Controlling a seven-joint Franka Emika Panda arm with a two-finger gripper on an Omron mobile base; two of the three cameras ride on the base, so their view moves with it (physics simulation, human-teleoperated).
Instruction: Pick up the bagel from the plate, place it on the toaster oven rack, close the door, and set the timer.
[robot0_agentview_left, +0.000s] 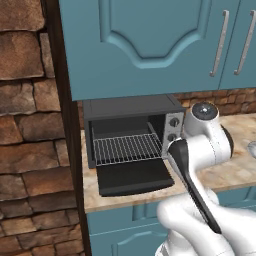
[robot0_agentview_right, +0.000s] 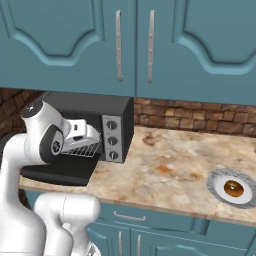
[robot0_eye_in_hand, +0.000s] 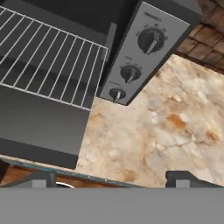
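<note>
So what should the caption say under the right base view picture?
Bagel waits on its plate while the toaster oven door hangs open.

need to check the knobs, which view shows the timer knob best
The hand view: the timer sits close and unobstructed, lowest of three knobs on the silver strip, its pointer visible. The right base view shows it small. In the left base view the arm covers the strip's lower part.

Bagel on plate, oven open

The brown bagel (robot0_agentview_right: 233, 188) lies on the pale plate (robot0_agentview_right: 216, 181); door (robot0_agentview_left: 134, 177) folded down flat, wire rack (robot0_agentview_left: 127, 149) bare, timer (robot0_eye_in_hand: 117, 94) lowest knob.
</note>
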